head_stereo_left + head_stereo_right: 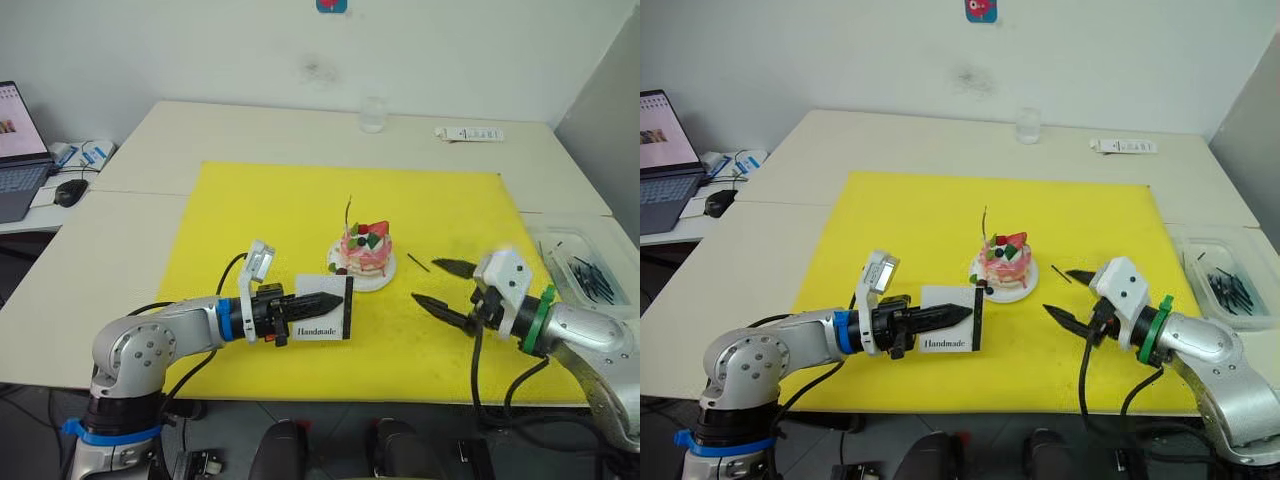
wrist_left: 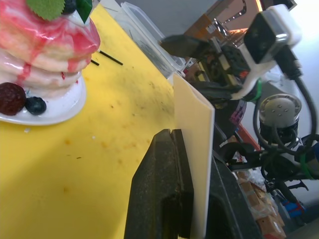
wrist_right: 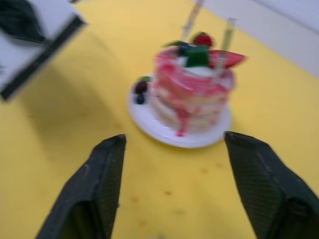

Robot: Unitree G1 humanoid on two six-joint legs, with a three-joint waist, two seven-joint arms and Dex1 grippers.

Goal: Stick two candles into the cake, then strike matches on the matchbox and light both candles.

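Nearest the head camera, the left gripper (image 1: 322, 302) is clamped on the matchbox (image 1: 322, 308), holding it on edge just left of the cake (image 1: 364, 252), black strip toward the plate. Right of the cake, the right gripper (image 1: 445, 286) hovers with its jaws spread wide and nothing between them. Both candles (image 3: 227, 39) already stand in the cake, as the right wrist view shows, so the sticking step looks done; no flame is visible, so striking and lighting remain. Two loose matches lie on the yellow mat (image 1: 260, 210) just right of the cake, and more dark sticks sit in a clear tray (image 1: 585, 272) farther right. Whether the candle tips are charred is too blurred to tell
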